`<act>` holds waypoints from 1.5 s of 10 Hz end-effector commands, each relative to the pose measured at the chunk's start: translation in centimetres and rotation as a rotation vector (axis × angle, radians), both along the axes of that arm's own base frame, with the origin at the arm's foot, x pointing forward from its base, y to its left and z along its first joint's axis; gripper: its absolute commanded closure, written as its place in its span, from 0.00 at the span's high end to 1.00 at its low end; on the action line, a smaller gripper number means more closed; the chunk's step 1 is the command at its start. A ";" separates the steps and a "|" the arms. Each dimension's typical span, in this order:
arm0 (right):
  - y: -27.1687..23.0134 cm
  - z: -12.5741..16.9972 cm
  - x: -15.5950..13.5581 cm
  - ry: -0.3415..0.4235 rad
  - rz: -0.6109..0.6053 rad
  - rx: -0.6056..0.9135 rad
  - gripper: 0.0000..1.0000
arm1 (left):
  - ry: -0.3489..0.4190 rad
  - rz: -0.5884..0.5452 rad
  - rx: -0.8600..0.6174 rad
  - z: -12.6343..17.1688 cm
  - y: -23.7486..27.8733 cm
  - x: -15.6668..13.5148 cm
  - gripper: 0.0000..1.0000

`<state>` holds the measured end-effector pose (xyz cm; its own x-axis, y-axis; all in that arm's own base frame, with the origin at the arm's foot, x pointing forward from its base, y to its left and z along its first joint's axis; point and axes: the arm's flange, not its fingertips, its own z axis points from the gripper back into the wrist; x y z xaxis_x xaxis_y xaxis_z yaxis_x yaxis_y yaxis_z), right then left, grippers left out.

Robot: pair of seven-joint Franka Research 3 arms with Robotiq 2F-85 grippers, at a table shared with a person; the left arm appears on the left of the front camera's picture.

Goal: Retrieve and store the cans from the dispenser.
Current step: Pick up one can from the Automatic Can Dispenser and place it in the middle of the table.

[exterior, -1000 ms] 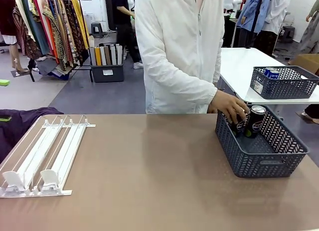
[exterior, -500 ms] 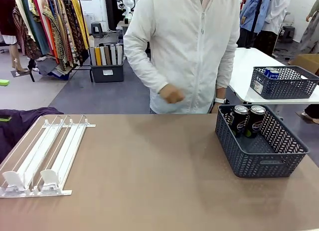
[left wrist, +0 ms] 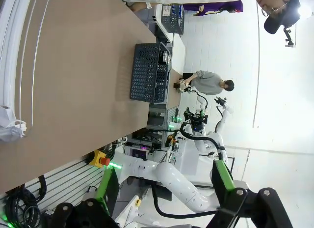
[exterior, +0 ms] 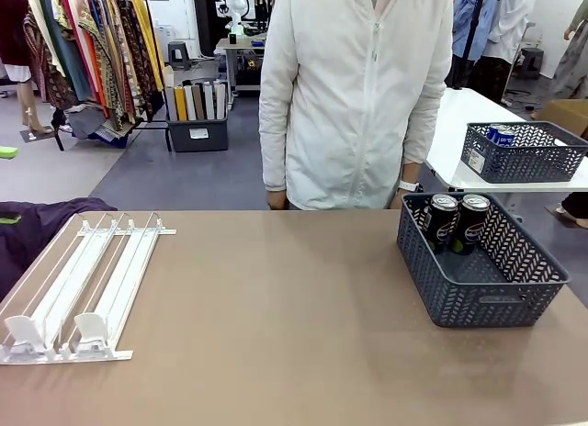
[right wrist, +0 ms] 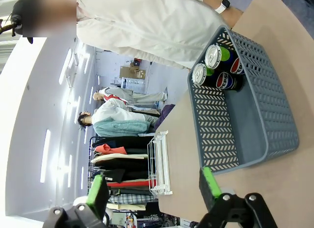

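Two black Pepsi cans (exterior: 444,218) (exterior: 474,217) stand upright at the far end of the dark grey basket (exterior: 478,302) on the table's right. In the right wrist view the same cans (right wrist: 213,56) sit in the basket (right wrist: 216,134), well beyond my right gripper (right wrist: 153,187), which is open and holds nothing. The white dispenser (exterior: 87,284) lies at the table's left with no can in its lanes. My left gripper (left wrist: 162,183) is open and apart from the table, with the dispenser (left wrist: 12,66) at that view's left edge.
A person in a white jacket stands at the far side of the brown table (exterior: 276,325), arms hanging down. A second grey basket (exterior: 524,155) with blue cans (exterior: 502,133) sits on a white table behind. Purple cloth (exterior: 37,224) lies by the dispenser.
The person's hand has let go of the cans in the basket and drawn back to their side, and the person now stands upright. Both cans stay in the basket.
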<state>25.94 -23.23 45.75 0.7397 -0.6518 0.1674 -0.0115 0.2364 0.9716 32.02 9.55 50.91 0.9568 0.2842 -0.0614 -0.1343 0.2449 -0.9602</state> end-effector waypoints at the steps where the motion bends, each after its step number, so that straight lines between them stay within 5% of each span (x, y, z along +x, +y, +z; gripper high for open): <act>1: 0.1 0.3 0.3 -0.026 -0.007 0.016 1.00 | 0.005 -0.007 -0.005 0.2 0.1 -0.2 1.00; 15: 0.1 0.3 0.3 -0.026 -0.007 0.016 1.00 | 0.005 -0.007 -0.005 0.2 0.1 -0.2 1.00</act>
<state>25.94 -23.23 45.75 0.7397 -0.6518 0.1674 -0.0115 0.2364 0.9716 32.02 9.55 50.91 0.9568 0.2841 -0.0614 -0.1343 0.2449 -0.9602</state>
